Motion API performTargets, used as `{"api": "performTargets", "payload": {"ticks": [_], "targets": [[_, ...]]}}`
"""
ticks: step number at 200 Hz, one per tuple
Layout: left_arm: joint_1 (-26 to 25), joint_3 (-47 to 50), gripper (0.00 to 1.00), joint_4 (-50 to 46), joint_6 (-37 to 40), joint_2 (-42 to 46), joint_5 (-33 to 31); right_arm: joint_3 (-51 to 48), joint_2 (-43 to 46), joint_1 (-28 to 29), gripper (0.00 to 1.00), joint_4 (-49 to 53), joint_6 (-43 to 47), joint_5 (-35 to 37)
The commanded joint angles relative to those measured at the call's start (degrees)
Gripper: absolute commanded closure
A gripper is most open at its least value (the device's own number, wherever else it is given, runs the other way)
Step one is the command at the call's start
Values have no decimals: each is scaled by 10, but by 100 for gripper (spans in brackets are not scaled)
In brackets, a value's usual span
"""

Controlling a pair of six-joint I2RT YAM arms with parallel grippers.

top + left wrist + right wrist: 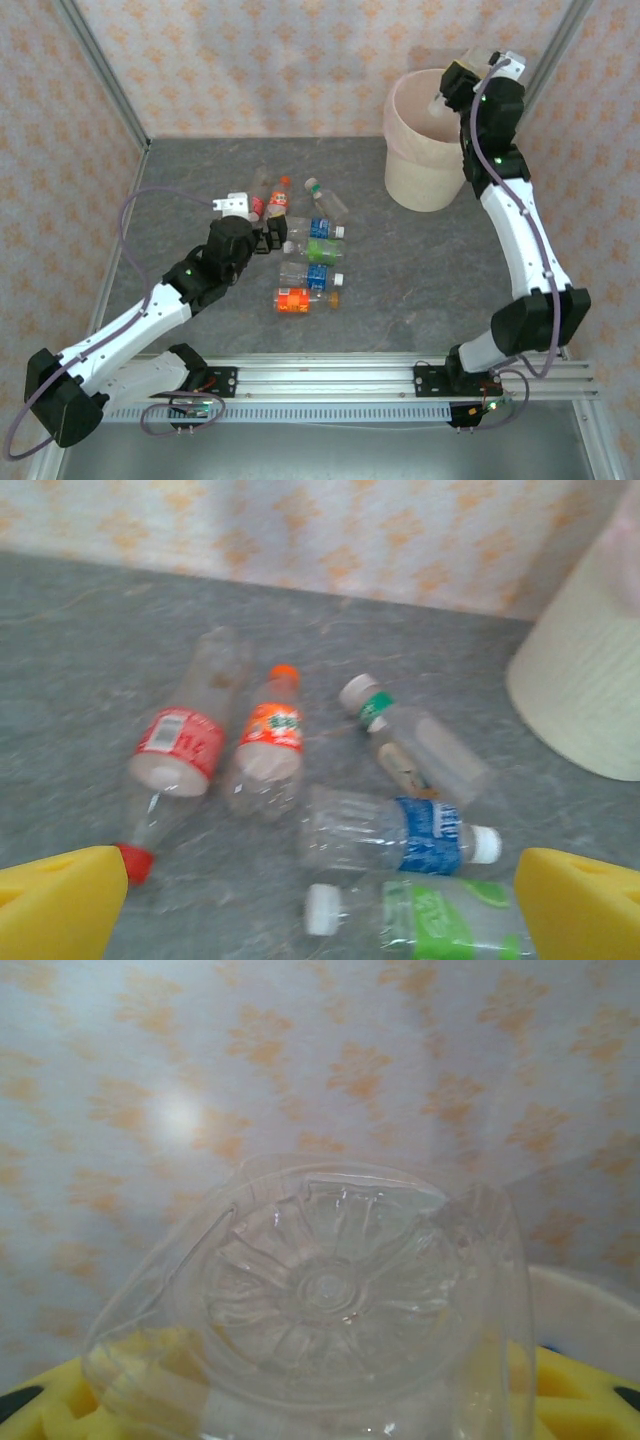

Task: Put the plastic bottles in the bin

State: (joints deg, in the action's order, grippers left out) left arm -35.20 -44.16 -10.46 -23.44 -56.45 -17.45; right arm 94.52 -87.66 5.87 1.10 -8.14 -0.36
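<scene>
Several clear plastic bottles lie in a cluster on the grey table. They include a red-label one [178, 745], an orange-label one [272, 730], a green-necked one [420, 745], a blue-label one [400, 835] and a green-label one [440, 920]. My left gripper [320, 905] [275, 233] hovers open at the cluster's left edge, its yellow pads [60, 900] wide apart. My right gripper [443, 102] is over the cream bin [420, 175], shut on a clear bottle [320, 1290] whose ribbed base faces the wrist camera.
Nearer the arms lie another blue-label bottle [315, 275] and an orange-label bottle [303, 300]. The bin wall [590, 680] stands right of the cluster. Patterned walls and a metal frame post [105, 75] enclose the table.
</scene>
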Motion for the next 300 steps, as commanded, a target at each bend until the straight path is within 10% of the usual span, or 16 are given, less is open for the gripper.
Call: {"api": "performTargets", "payload": {"ticks": [1, 49, 95, 128, 214, 300], "targets": [[4, 11, 0, -31, -42, 19, -86, 63, -50, -17, 51, 42, 39, 54], [7, 15, 0, -49, -57, 20, -116, 222, -199, -22, 45, 94, 34, 46], [10, 14, 0, -78, -60, 24, -126, 439, -319, -22, 2, 272, 25, 89], [22, 22, 0, -75, -68, 23, -124, 454, -300, -22, 1, 312, 29, 81], [52, 7, 0, -101, -99, -12, -92, 111, -73, -22, 1, 146, 20, 26], [112, -92, 0, -159, -105, -142, -49, -246, 194, -21, 1, -41, -33, -241]]}}
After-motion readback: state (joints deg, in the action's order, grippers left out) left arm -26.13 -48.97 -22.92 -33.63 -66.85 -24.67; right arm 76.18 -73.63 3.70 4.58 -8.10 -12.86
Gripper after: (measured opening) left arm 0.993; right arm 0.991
